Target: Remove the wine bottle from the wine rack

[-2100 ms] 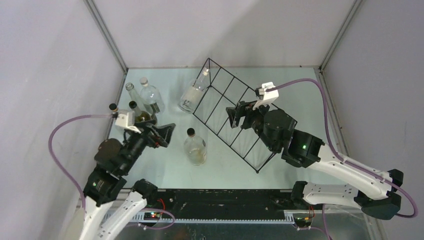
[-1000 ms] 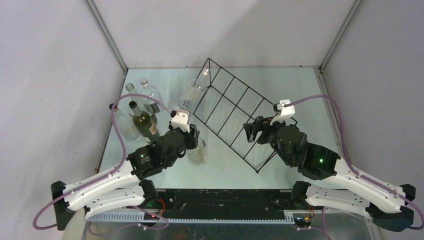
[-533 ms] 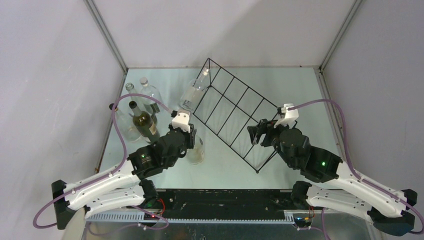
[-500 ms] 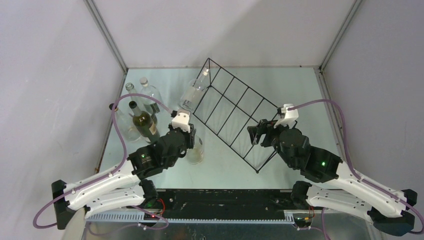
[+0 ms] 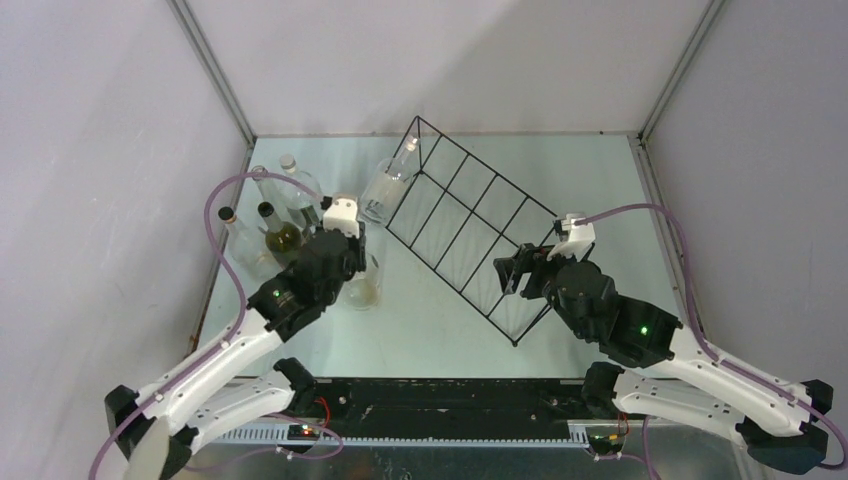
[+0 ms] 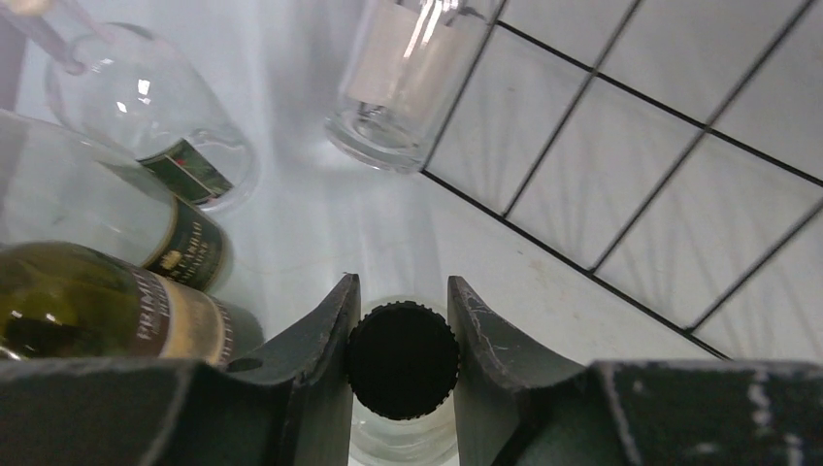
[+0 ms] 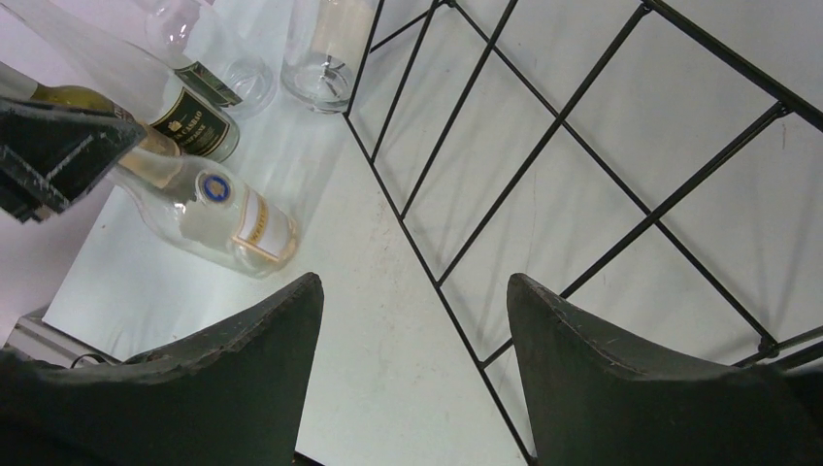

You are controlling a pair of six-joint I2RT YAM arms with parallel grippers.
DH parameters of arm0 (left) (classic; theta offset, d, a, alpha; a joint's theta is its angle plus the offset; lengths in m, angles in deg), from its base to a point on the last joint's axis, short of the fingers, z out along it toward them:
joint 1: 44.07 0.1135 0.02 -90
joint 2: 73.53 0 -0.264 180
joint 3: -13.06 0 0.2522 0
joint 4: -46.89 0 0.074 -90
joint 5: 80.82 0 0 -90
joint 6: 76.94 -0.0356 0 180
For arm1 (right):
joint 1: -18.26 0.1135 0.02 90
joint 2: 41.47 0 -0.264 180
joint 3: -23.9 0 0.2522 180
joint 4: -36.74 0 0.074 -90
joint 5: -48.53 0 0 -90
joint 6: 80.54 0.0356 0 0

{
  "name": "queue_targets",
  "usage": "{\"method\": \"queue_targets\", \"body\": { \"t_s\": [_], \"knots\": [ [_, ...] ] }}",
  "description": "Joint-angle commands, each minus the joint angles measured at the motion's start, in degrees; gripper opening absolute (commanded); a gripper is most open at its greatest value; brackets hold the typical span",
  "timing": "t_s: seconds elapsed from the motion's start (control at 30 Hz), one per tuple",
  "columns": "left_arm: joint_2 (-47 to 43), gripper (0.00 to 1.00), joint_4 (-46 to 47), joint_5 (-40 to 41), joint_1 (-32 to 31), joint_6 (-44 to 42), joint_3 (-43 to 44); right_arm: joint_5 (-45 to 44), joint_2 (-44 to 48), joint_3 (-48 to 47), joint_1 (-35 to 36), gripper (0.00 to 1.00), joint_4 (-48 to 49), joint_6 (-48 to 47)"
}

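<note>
The right gripper [image 7: 412, 291] hangs with its jaws spread wide and nothing between them, by the near-right end of the wine rack [image 5: 487, 165], and has barely shifted in the last second. The left gripper [image 6: 403, 288] pinches the black cap [image 6: 403, 359] of a clear bottle [image 5: 365, 288] and has just carried it, upright, from beside the rack's long side toward the cluster of bottles [image 5: 280, 235] at the table's left edge. That bottle is outside the rack and looks nearly parked. Farther back, a leaning bottle [image 5: 385, 190] rests at the rack's far-left end; whether inside the last compartment or merely against it, I cannot tell, but it probably remains to be taken
</note>
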Motion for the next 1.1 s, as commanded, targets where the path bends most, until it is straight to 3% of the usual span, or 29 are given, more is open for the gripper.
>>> {"method": "queue_targets", "body": {
  "t_s": [0.0, 0.53, 1.07],
  "knots": [
    [3.3, 0.00, 8.4, -4.7, 7.2, -7.2, 7.7, -0.3, 1.2, 0.8, -0.5, 0.72, 1.0, 1.6],
    [18.3, 0.00, 11.5, -11.3, 20.8, -10.1, 20.6, 3.0, -0.3, 2.3, -2.5, 0.73, 2.2, 1.7],
    [22.4, 0.00, 13.9, -13.5, 29.2, -9.6, 21.4, 6.4, -1.8, 2.8, -4.7, 0.73, 3.2, 1.8]
  ]
}}
